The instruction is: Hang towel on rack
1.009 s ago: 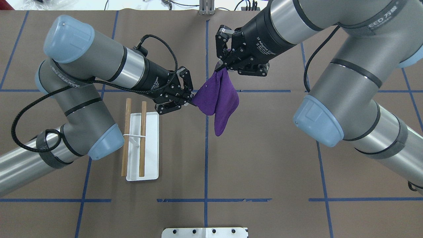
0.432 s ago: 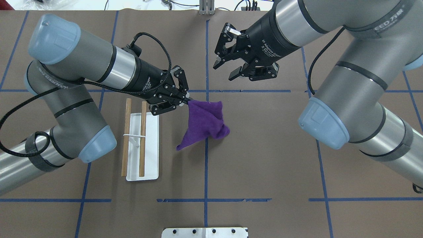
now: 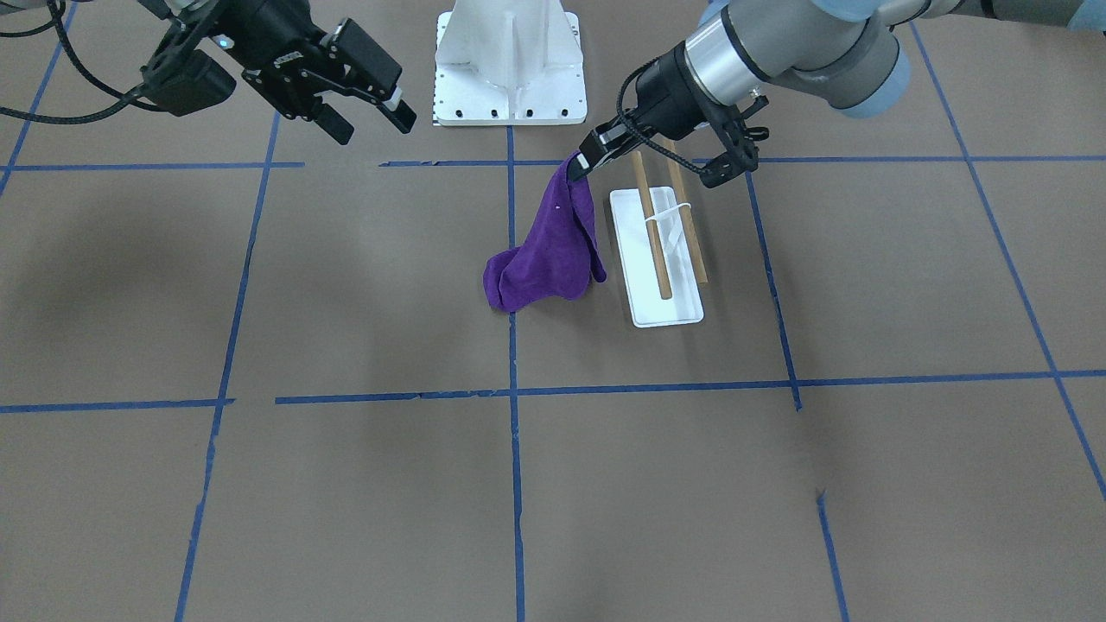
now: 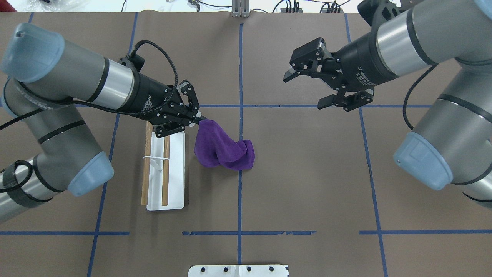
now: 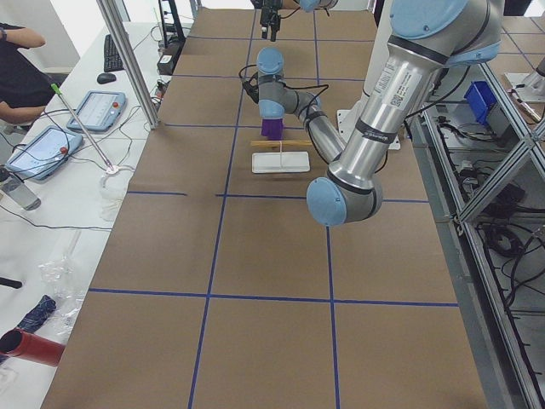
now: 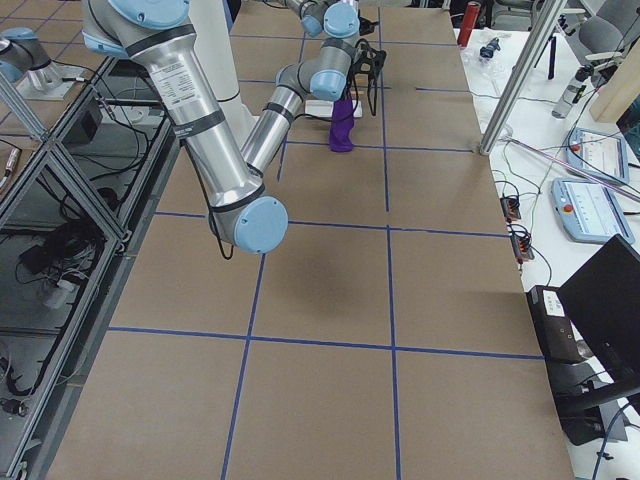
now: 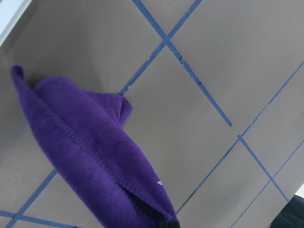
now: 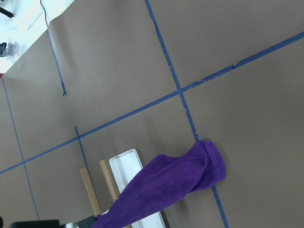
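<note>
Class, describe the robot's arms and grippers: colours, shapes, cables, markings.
The left arm and right arm are grey tubes with pale blue joint caps and silver wrist rings. The left gripper and right gripper are black with white lettering. A black braided cable loops by the left wrist.

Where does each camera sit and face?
Front: across the table, facing the robot; both arms, left gripper shut on the towel.
Overhead: behind the robot, looking down; both arms, right gripper open.
Left side: table's end; left arm near.
Right side: opposite end; right arm near.
Left wrist: down at the towel; hardly any gripper.
Right wrist: down at towel and rack; own gripper unclear.
Wrist views share the towel.
</note>
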